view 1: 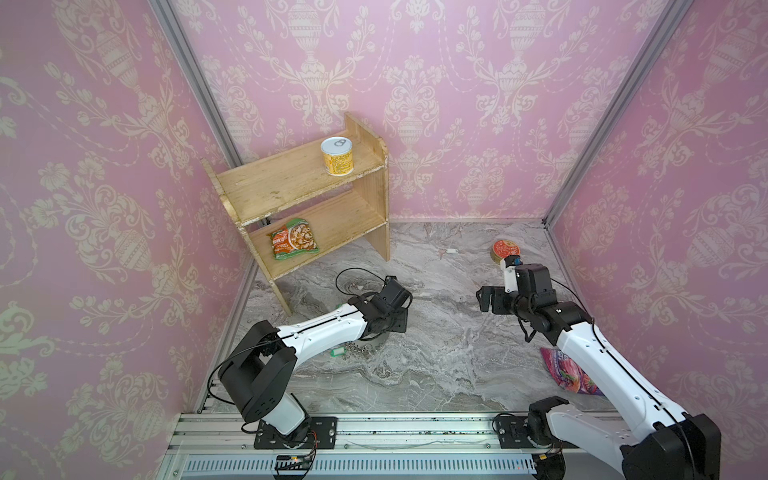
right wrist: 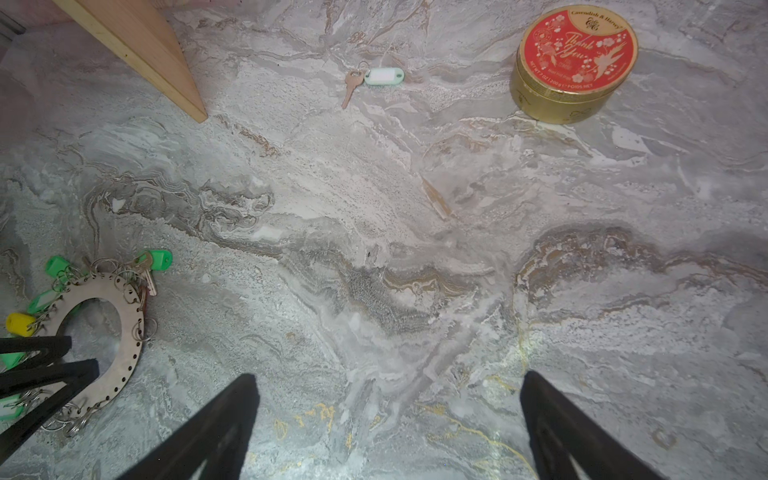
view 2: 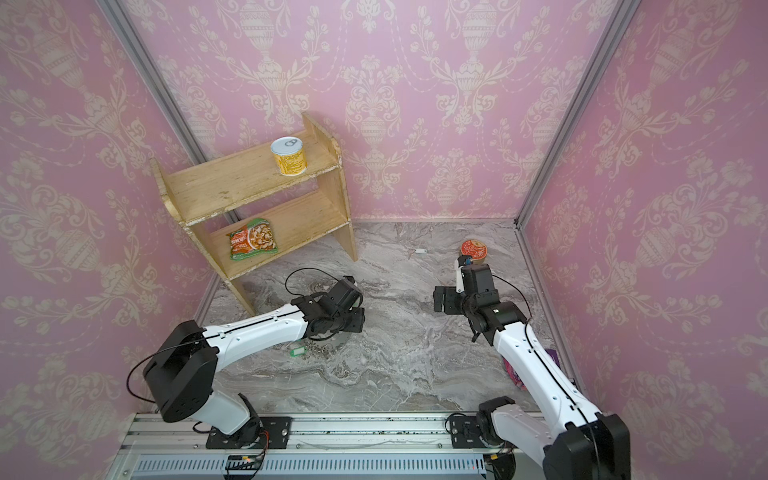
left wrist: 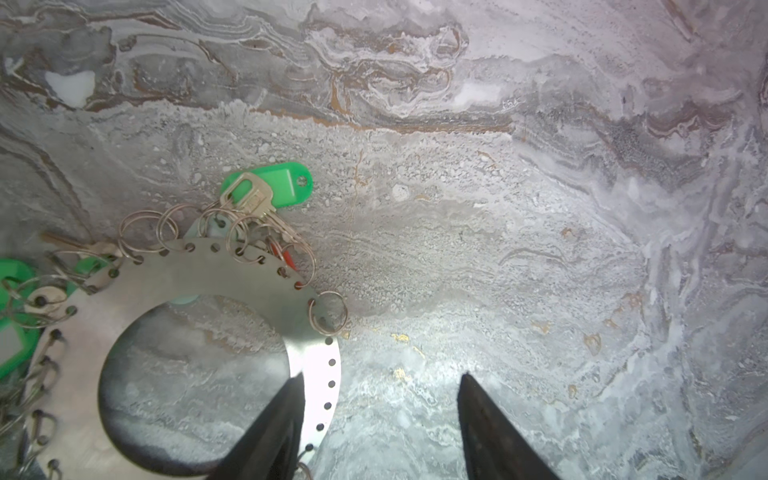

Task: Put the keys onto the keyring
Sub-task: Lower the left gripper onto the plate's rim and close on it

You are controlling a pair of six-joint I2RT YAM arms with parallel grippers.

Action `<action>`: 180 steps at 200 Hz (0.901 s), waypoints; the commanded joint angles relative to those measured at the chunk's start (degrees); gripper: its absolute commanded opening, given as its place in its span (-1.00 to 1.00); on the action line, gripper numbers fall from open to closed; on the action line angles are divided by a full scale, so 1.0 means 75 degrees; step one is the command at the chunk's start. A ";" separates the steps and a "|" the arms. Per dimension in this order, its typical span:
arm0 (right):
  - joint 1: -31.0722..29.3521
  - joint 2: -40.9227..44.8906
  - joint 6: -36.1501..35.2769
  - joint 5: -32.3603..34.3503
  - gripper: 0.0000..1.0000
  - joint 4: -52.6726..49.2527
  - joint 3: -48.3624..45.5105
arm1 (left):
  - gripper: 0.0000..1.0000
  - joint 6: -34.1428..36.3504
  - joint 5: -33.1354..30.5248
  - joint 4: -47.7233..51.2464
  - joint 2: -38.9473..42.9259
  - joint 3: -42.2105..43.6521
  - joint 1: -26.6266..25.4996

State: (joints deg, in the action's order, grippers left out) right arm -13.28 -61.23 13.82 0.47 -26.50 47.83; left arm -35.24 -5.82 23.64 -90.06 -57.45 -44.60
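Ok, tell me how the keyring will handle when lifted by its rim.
The keyring looks like flat sheet metal, so probably stiff. Its tagged keys sit on loose wire loops, so they'd likely dangle and swing. The thin, smooth rim may slip.

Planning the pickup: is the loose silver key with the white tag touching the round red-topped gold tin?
Apart. The right wrist view shows bare marble between the white-tagged silver key and the round red-topped gold tin.

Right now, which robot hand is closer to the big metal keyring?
Left. The left gripper is right at the keyring, its fingers above its edge. The right gripper hangs open off to the side, well apart from it.
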 commanded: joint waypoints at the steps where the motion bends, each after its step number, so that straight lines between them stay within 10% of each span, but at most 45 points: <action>1: -0.0058 0.0120 0.0231 -0.0127 0.99 -0.0054 0.0160 | 0.09 0.0195 -0.0533 0.0721 -0.0412 -0.0376 -0.0132; 180: -0.0058 0.0301 0.0149 0.0102 0.99 -0.0176 0.0053 | -0.39 0.1289 -0.2182 0.2072 -0.2322 -0.2362 -0.0453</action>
State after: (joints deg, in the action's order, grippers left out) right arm -13.28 -60.60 14.70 0.47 -26.52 47.83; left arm -28.12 -18.59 36.12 -106.10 -72.90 -47.81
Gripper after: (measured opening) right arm 0.998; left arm 0.310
